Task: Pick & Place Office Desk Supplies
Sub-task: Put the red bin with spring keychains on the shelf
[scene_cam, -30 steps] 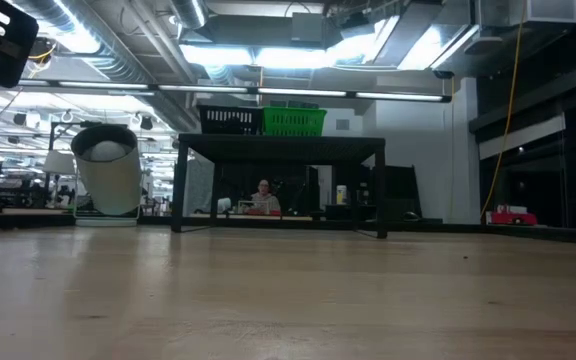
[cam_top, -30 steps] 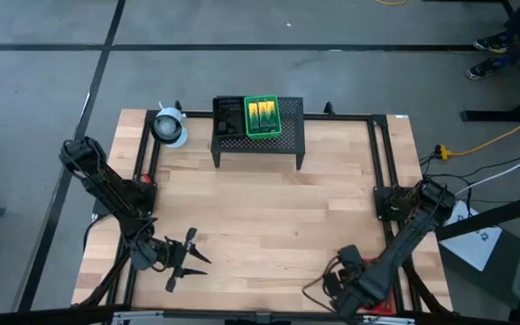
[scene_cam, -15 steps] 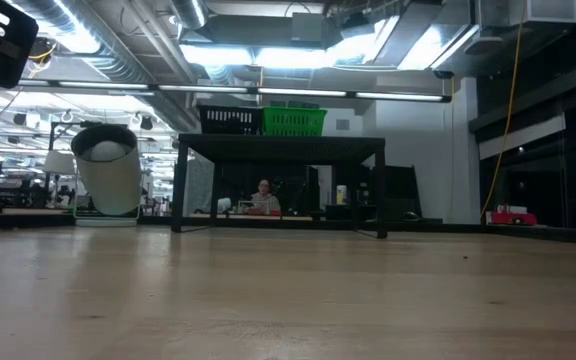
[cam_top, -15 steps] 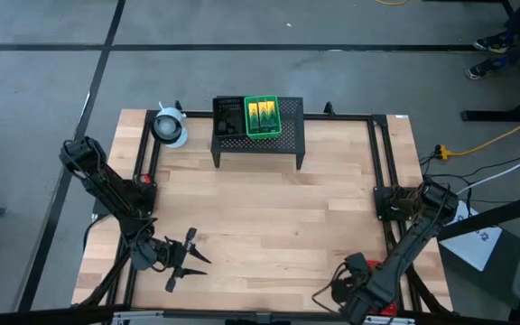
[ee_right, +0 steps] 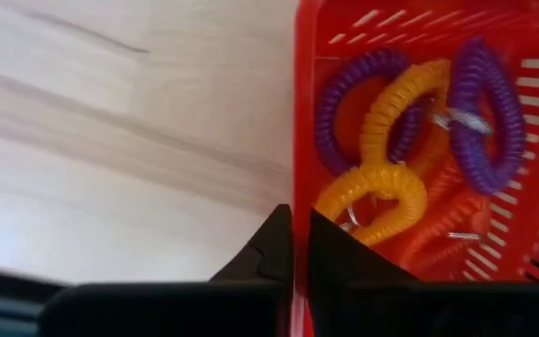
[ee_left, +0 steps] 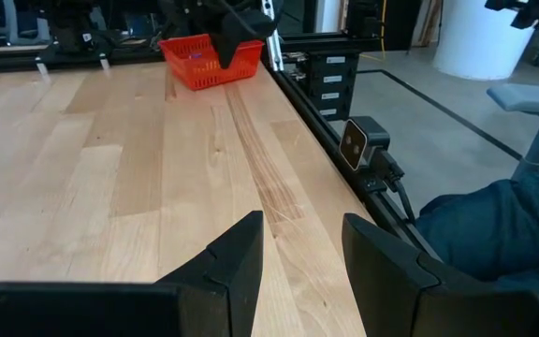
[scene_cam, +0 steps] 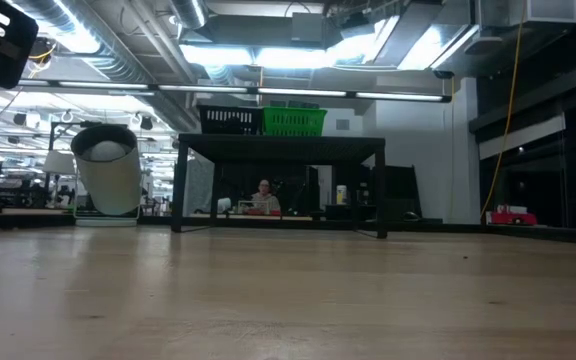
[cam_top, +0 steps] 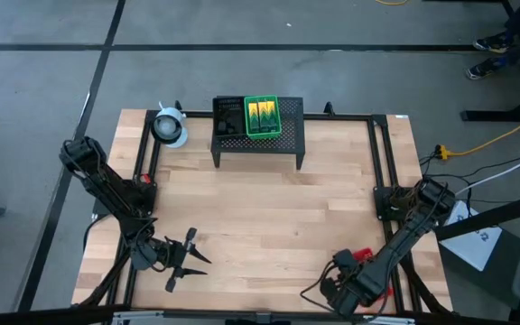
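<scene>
High view: right gripper sits at the near right corner of the table, over the red tray, which is mostly hidden under the arm there. Right wrist view fills the gap: jaws clenched on the tray's rim; inside lie purple loops and orange loops, tangled together. Left wrist view sees the same red tray from across the table, with the right arm over it.

Left gripper hovers near the table's near left edge, jaws released, nothing between them; fingers apart over bare wood.

High view only: crayon box lying in the green tray, beside the black tray, both on the mesh stand at the far edge. Low view shows both trays side-on atop the stand, and the whitish roll to one side; part of the left gripper appears at the top left corner.
</scene>
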Controlling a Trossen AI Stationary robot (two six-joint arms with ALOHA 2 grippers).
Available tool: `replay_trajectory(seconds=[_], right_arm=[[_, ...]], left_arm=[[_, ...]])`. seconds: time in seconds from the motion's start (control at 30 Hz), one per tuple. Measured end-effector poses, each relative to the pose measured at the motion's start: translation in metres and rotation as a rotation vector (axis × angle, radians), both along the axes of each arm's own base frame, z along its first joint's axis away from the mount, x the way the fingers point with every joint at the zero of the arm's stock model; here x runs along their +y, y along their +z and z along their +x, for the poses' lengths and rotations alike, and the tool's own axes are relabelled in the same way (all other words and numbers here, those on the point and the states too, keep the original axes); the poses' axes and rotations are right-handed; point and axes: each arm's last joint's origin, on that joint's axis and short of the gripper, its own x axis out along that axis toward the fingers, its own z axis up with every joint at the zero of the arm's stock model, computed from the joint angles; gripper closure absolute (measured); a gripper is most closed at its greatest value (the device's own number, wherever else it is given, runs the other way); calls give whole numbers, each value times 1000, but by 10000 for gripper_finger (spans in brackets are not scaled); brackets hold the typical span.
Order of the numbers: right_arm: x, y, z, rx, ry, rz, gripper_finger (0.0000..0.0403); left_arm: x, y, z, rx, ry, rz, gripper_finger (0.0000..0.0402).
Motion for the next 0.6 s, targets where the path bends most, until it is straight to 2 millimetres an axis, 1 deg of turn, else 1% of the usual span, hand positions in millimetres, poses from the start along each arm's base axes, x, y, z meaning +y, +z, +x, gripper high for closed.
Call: replay_trajectory(seconds=[0.1, 0.17, 0.3, 0.4, 0.5, 0.6], right_arm=[[-5, 1, 14, -81, 20, -1, 395], [-15, 1, 26, -105, 37, -18, 395], [-40, 1, 51, -125, 107, -40, 395], [-63, 1, 72, -149, 156, -60, 395], [-85, 1, 92, -207, 205, -82, 395], [-100, 2, 111, -290, 249, -85, 395]], left_arm=[[0, 0, 0, 0, 0, 0, 258], [0, 0, 0, 0, 0, 0, 258], [0, 0, 0, 0, 0, 1, 258], [0, 0, 0, 1, 0, 2, 258], [0, 0, 0, 2, -1, 3, 258], [0, 0, 0, 3, -7, 2, 258]])
